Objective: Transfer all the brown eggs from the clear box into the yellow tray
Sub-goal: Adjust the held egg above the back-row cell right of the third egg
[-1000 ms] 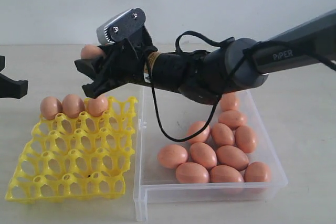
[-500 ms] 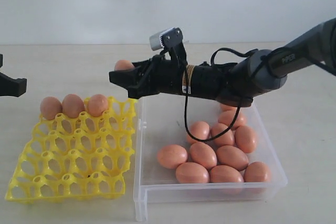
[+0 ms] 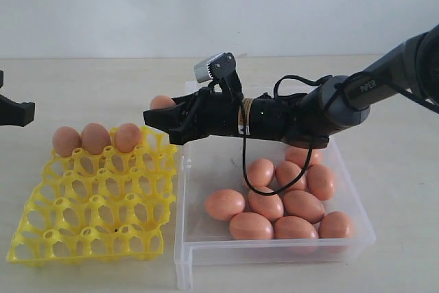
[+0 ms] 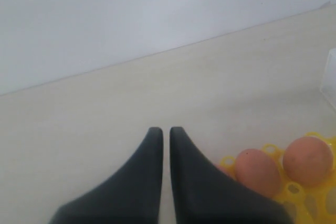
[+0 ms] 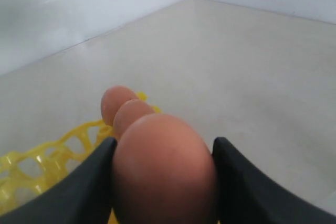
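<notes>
The worktop (image 3: 82, 80) carries one clear box (image 3: 274, 252) and one yellow tray (image 3: 89, 217). The box lies below and behind the right jaws, under the arm that carries them. The tray lies just below their tips and ahead of them.

In my judgement the task is in its early part, because most of the brown eggs (image 3: 266, 202) are not yet moved. In the box I count ten of them in view. The arm covers a part of the far end, so more can be hidden there.

In the tray sit three eggs (image 3: 95, 137), side by side in the far row, a little below and ahead of the right jaws. All other cups are empty.

One egg (image 5: 163, 166) is in the air. The right jaws are clenched on it from both sides, above the box-side end of that same far row. This makes fourteen that I can see.

The left jaws are pressed together and grasp nothing. They hang beyond the tray, on the side away from the right jaws, and well apart from the box.

What is left is to set down the held one and then to carry over all that lie in the box.
</notes>
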